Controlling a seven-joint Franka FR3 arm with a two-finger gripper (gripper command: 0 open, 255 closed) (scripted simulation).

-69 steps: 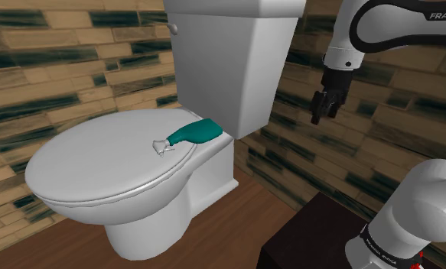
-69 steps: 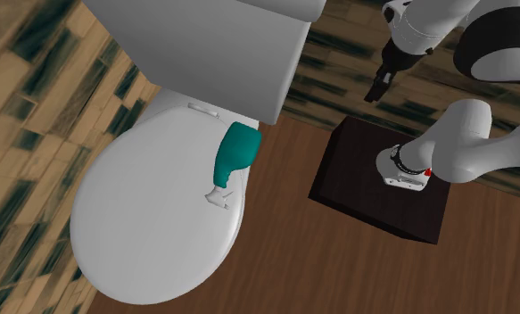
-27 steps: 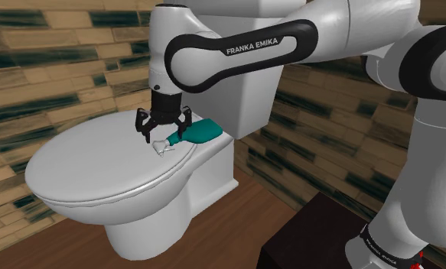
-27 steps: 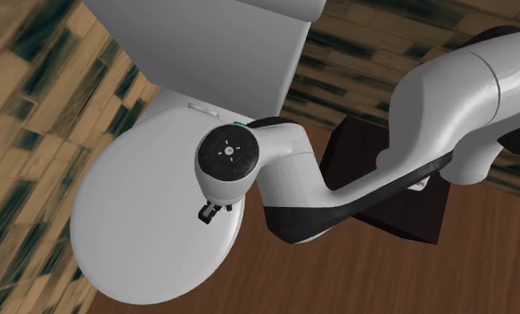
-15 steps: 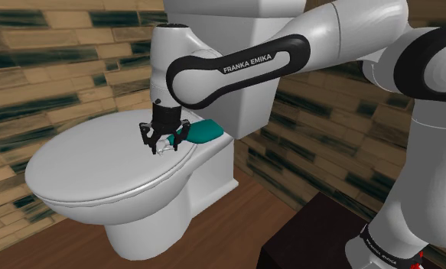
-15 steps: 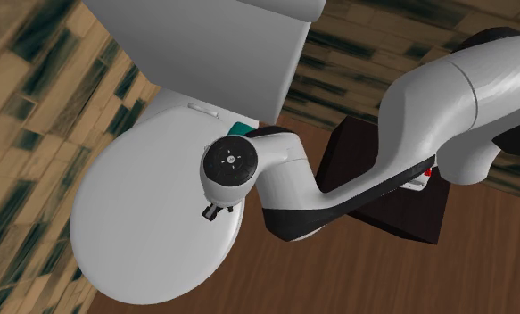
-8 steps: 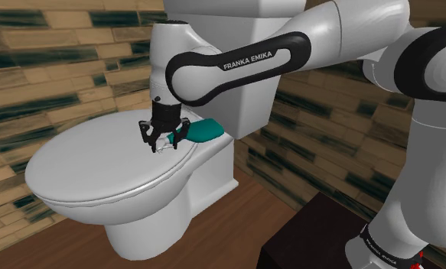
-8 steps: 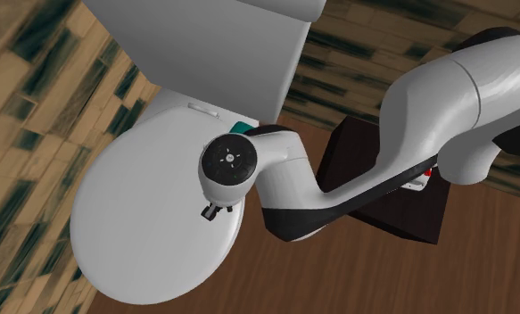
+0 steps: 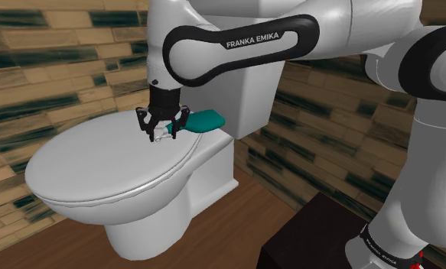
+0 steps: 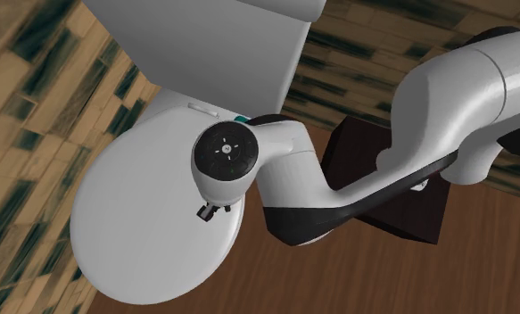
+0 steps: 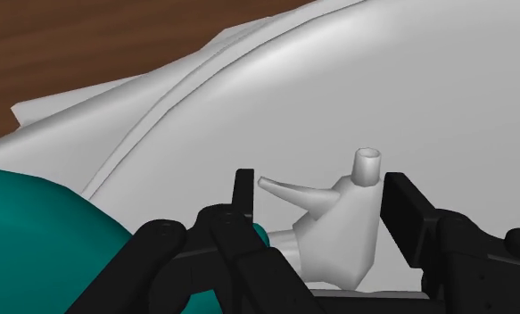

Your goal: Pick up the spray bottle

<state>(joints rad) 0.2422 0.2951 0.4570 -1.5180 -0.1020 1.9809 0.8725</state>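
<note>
Toilet tank point(image 9: 248, 103) just behind spray bottle point(image 9: 202, 121)

Setting: home bathroom.
- White toilet point(image 9: 106, 172), lid down; tank point(image 9: 244, 107) at 1 o'clock from lid in shoulder view.
- Wall point(image 9: 53, 69) behind, 9 to 12 o'clock: tan brick-pattern tiles with dark green streaks; same tiling at 3 o'clock.
- Wood-plank floor point(image 9: 252, 206) at 5 o'clock from bowl.
</note>
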